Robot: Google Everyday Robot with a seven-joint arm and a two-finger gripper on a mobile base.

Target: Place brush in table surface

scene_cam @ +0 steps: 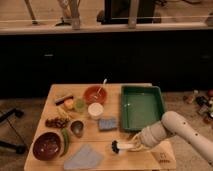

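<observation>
The brush (119,146) has a dark round head and a short pale handle. It lies level, low over the front of the table surface (107,137), head pointing left. My gripper (133,145) reaches in from the right on a white arm and is shut on the handle's right end. I cannot tell whether the brush head touches the wood. The gripper is just in front of the green tray's near left corner.
A green tray (142,106) stands at the back right. A blue sponge (107,123), a white cup (95,110), a red bowl with a spoon (94,93), a dark red bowl (46,145), a grey-blue cloth (83,156) and toy foods fill the left half.
</observation>
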